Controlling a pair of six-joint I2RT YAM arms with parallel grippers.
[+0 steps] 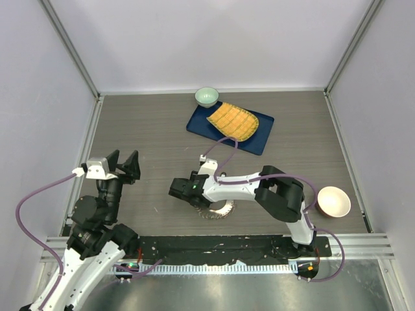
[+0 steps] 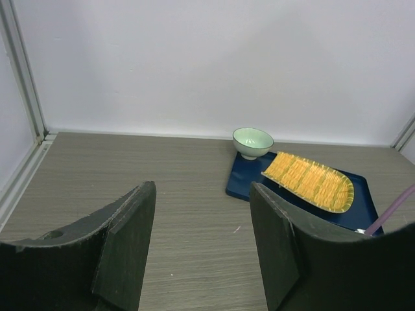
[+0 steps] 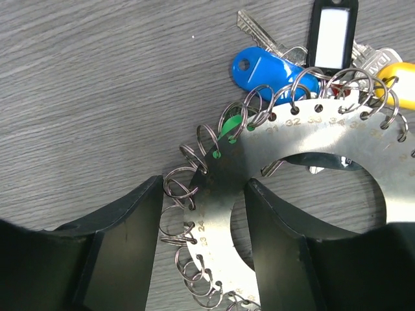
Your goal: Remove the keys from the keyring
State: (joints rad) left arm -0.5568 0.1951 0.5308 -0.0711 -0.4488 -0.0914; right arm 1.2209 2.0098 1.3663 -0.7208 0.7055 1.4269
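Observation:
The keyring is a flat silvery metal ring with numbered holes, lying on the wood table, fringed with small split rings. Keys hang at its far side: one with a blue head, a black tag, a yellow head and silvery ones. My right gripper is open and straddles the ring's band, one finger outside by the split rings and one inside the hole. From above, the keyring pokes out under the right gripper. My left gripper hovers open and empty at the left, far from it.
A cream bowl sits at the right by the right arm's base. At the back are a pale green bowl and a dark blue tray carrying a yellow ribbed mat. White walls enclose the table.

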